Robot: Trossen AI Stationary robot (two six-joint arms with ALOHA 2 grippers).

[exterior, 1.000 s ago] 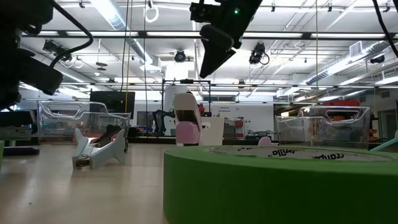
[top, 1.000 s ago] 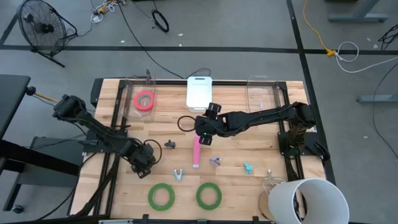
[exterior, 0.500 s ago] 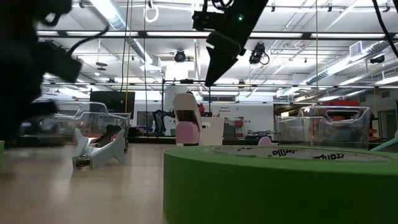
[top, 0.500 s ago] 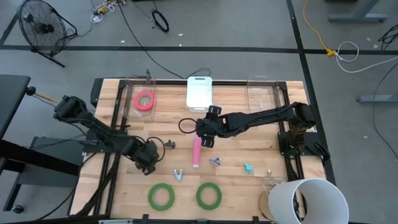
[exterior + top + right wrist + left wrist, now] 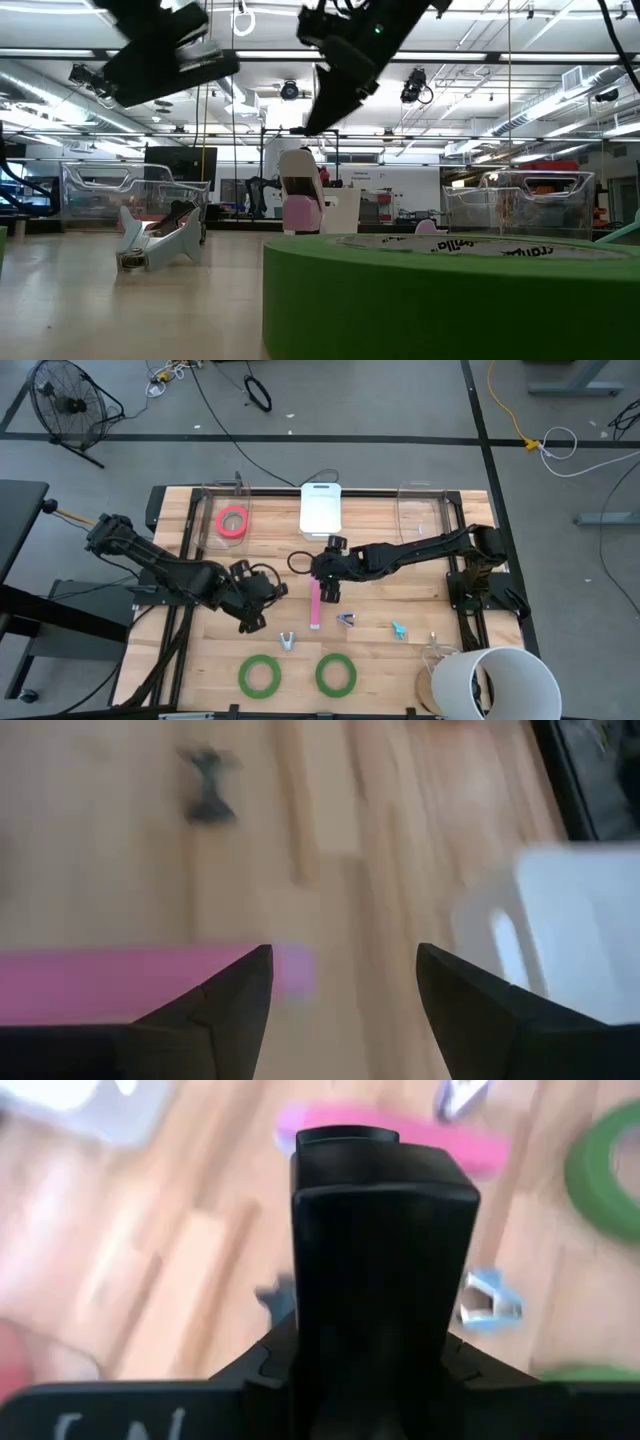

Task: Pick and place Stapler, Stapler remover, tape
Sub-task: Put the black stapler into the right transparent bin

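Over the pale wood-plank counter, the right hand hovers with its dark fingers spread above the top end of the long pink stapler, the left hand looks clenched nearby, two flat green tape rings lie near the front edge, and the red-pink roll sits far back.

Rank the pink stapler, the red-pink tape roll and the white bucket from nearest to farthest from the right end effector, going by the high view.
From the right end effector:
1. Pink stapler: right beside it, mid-table.
2. Red-pink tape roll: inside the clear bin at the table's far left corner.
3. White bucket: at the table's near right corner.
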